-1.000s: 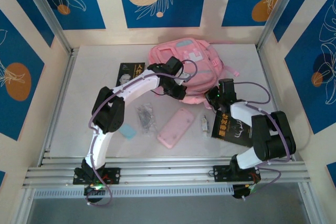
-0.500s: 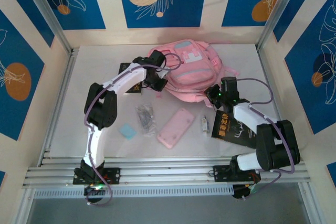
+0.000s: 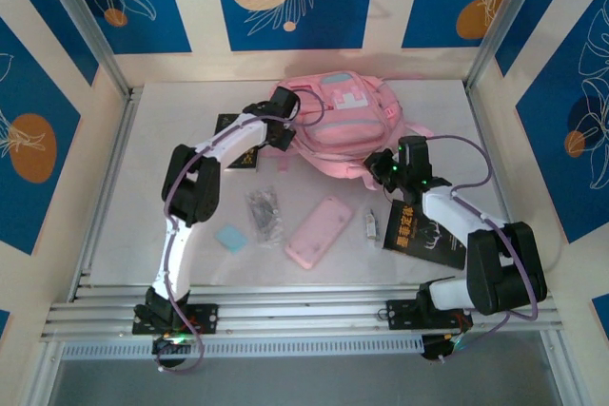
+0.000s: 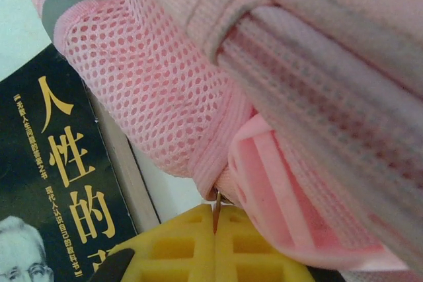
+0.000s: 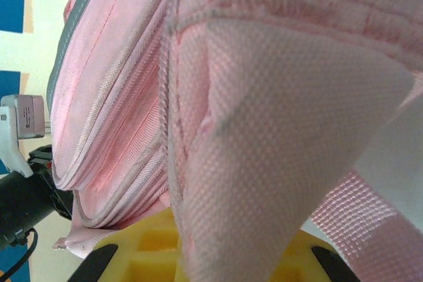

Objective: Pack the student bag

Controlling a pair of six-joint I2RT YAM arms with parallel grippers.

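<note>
table (image 3: 152,187), far edge, middle: student bag (image 3: 347,111) lies with its long axis left-right. left gripper (image 4: 215,222) sits at the bag's left end, beside the black book (image 4: 59,183). its yellow pads (image 4: 178,242) are pressed together on a thin metal tab (image 4: 216,204) below the mesh pocket (image 4: 145,97) (a zip pull, i judge). right gripper (image 3: 381,166) is at the bag's near right corner, clamped on a fold of bag fabric. the bag spans between them; the next pull likely runs along that axis, left arm nearer the zip.
</note>
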